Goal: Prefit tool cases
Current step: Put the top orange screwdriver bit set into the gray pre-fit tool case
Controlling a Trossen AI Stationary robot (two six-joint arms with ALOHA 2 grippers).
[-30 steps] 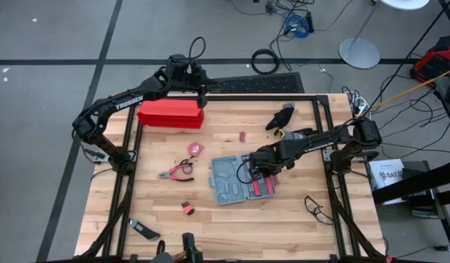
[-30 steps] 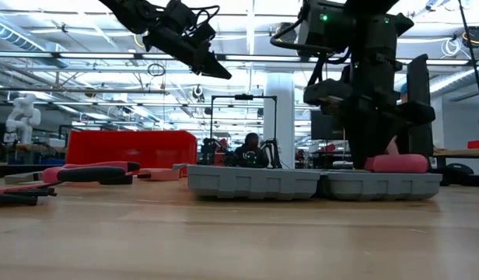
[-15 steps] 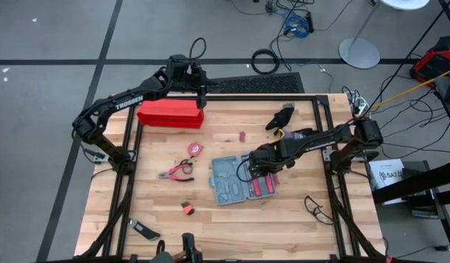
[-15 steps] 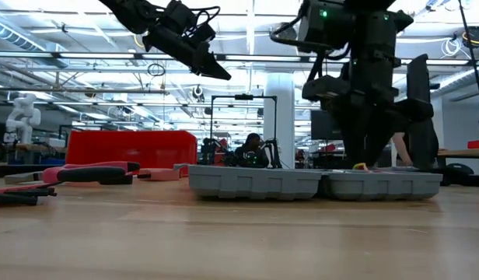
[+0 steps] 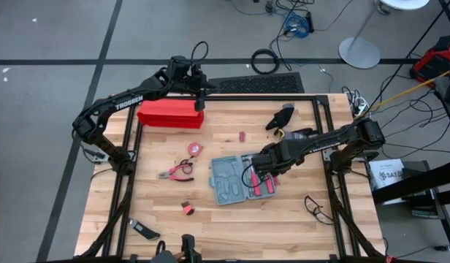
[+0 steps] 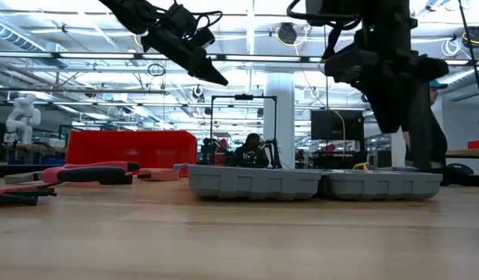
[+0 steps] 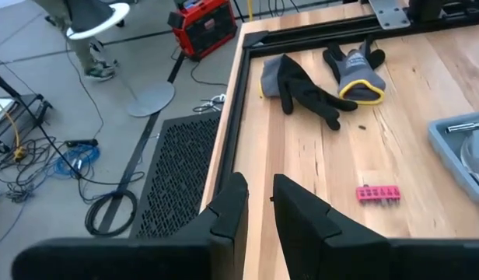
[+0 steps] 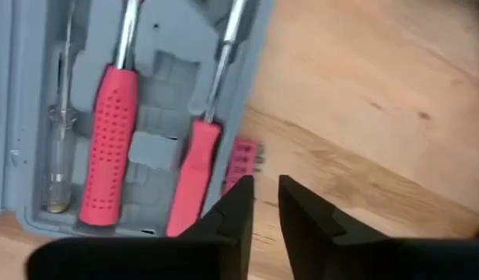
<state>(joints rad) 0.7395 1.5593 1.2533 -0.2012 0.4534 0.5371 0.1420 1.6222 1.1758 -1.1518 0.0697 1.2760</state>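
Right hand (image 5: 258,173) is hovering over the case (image 5: 239,180) in the high view, above its 3 o'clock half where two red-handled tools (image 5: 260,187) are lying; the case is lying open near the table's (image 5: 320,234) middle. Left hand (image 5: 201,96) is waiting at 12 o'clock over the red box (image 5: 170,114). Whether either is grasping cannot be told from here.

Low view: the case (image 6: 313,183) is sitting flat, looking like light, stiff, slippery plastic; judging by that, a rim edge is offering the best hold. Its recesses are hidden behind the wall.

Left wrist view: fingers (image 7: 232,210) are standing nearly clenched, grasping nothing, above gloves (image 7: 325,78) and a bit strip (image 7: 378,193).

Right wrist view: fingers (image 8: 238,204) are standing narrowly apart, empty, over the screwdrivers (image 8: 107,140); the case's far half is cut off.
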